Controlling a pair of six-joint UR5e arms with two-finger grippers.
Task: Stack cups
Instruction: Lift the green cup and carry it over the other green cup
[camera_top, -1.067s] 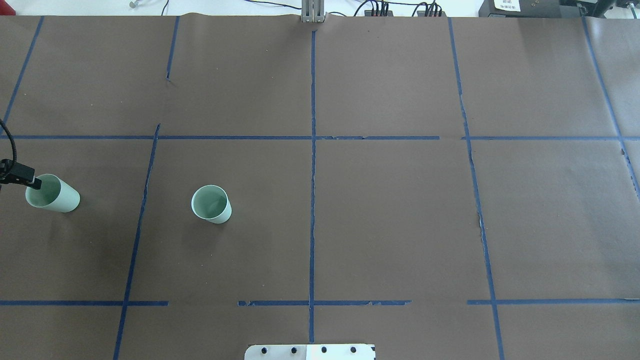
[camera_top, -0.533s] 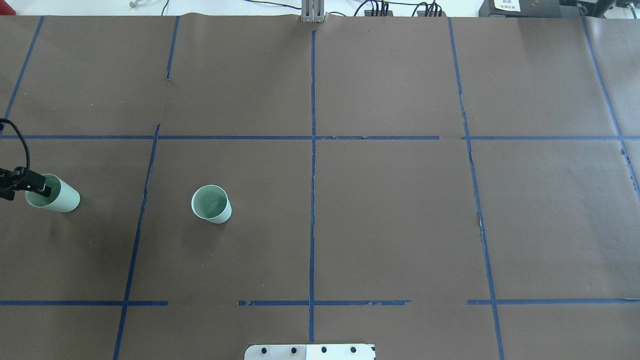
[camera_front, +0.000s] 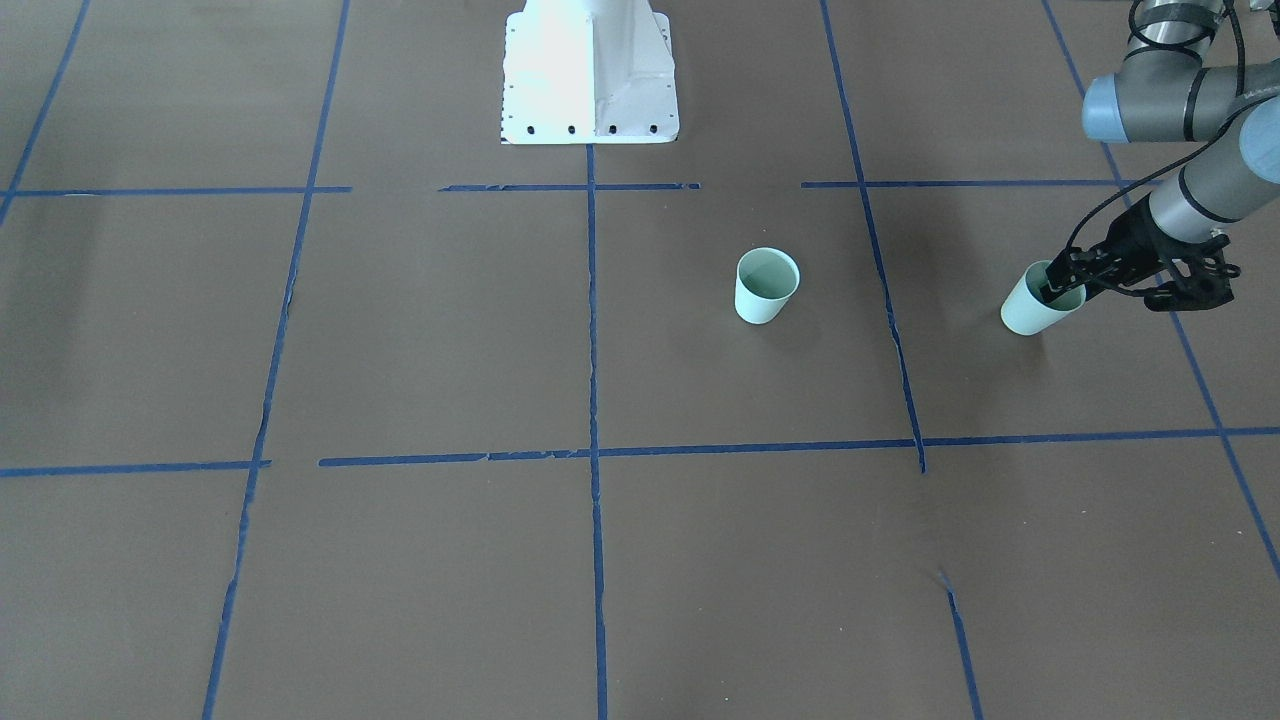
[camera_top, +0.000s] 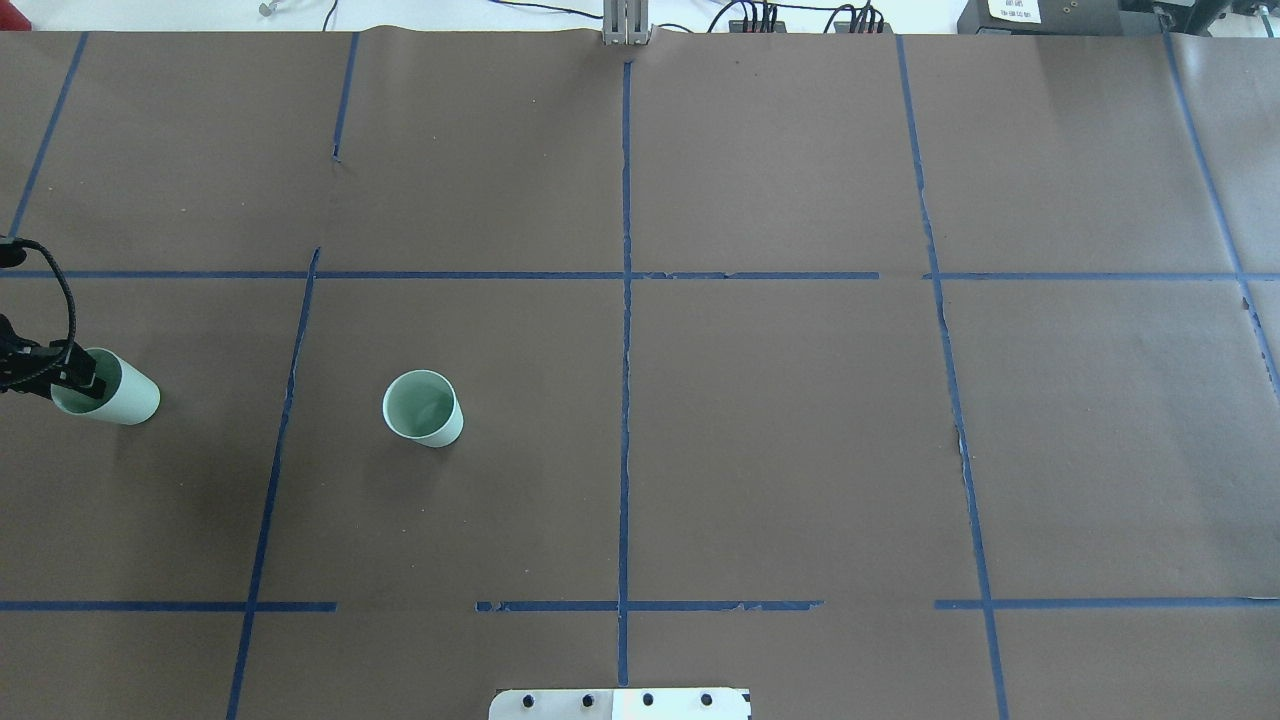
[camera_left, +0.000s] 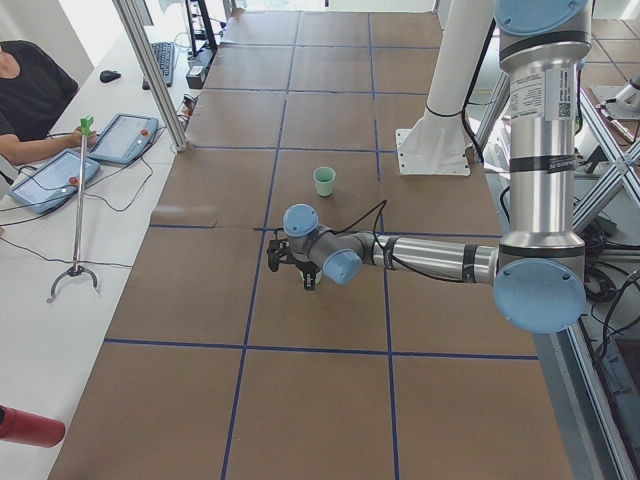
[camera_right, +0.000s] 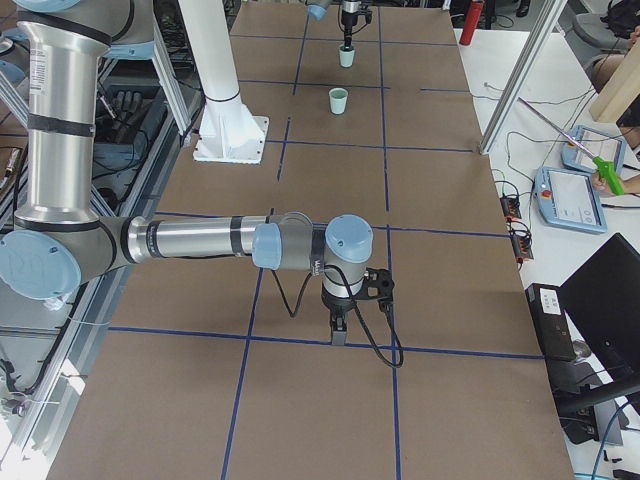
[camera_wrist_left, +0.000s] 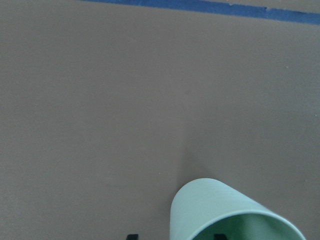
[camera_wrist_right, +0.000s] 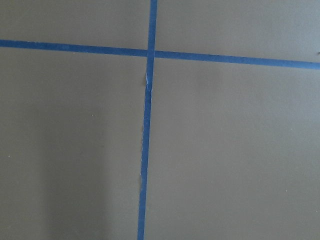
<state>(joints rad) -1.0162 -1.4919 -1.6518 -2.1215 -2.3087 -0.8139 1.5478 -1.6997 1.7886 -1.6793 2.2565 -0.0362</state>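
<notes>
Two cups, none stacked: both stand upright and well apart on the paper-covered table, neither inside the other. The outer cup sits near the table's end on the robot's left. The second cup stands nearer the centre line, with nothing touching it.

The left gripper is at the outer cup's rim, one finger inside the mouth and one outside, astride the wall. The wrist view shows both finger ends with the wall between them and a gap on either side, so the jaws stand spread, not pinching. The cup rests on the table.

The right gripper hangs far off above a crossing of blue tape lines; whether it is spread or pressed together cannot be told.

Judgement: early stage, first grasp in hand. Outstanding: close on the wall, lift, carry to the second cup, lower in, release
</notes>
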